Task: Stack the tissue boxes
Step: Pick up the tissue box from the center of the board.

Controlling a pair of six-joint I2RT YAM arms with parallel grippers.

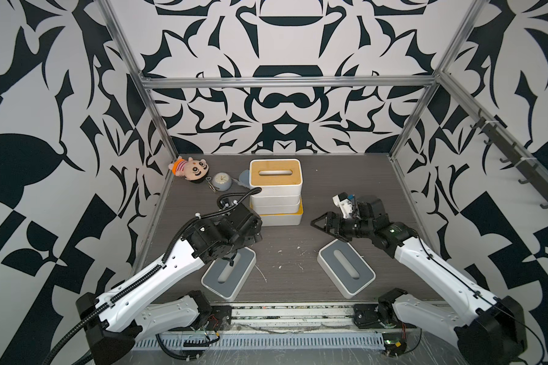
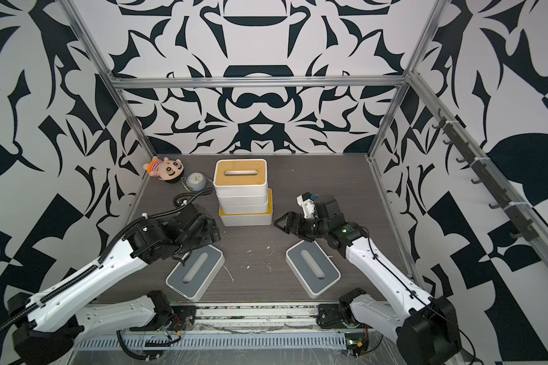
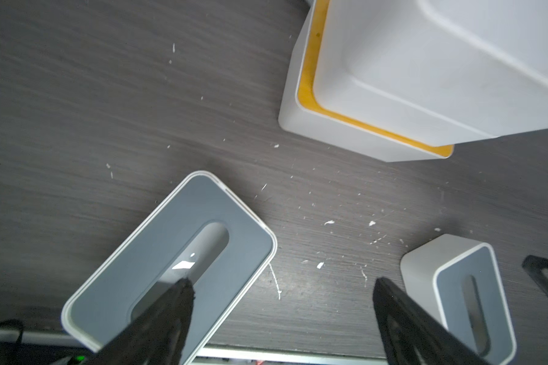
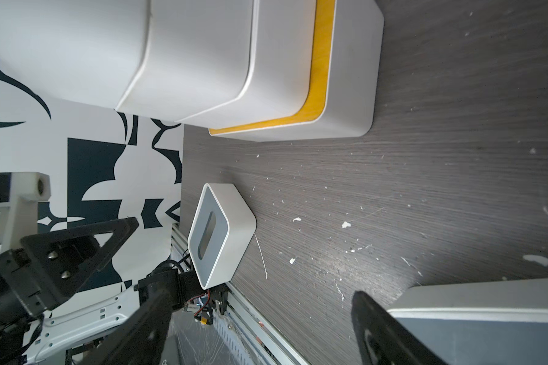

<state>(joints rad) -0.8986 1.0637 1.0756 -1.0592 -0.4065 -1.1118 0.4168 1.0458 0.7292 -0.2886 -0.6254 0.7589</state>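
Note:
A stack of tissue boxes (image 1: 276, 202) stands at the table's middle back. Its bottom box shows a yellow lid rim (image 3: 307, 94), and a bamboo-tan lid (image 2: 240, 173) tops it. Two grey-lidded tissue boxes lie apart near the front, one on the left (image 1: 228, 273) (image 3: 159, 268) and one on the right (image 1: 345, 268) (image 4: 487, 322). My left gripper (image 3: 280, 281) hangs open over the left grey box's far end, one finger above its lid. My right gripper (image 1: 325, 226) (image 4: 266, 303) is open, turned on its side just behind the right grey box, and holds nothing.
A plush toy (image 1: 190, 169), a small round clock (image 1: 221, 181) and a blue-grey pouch (image 1: 244, 177) lie at the back left beside the stack. Metal frame posts (image 1: 159, 120) edge the table, and a rail (image 1: 291, 313) runs along the front.

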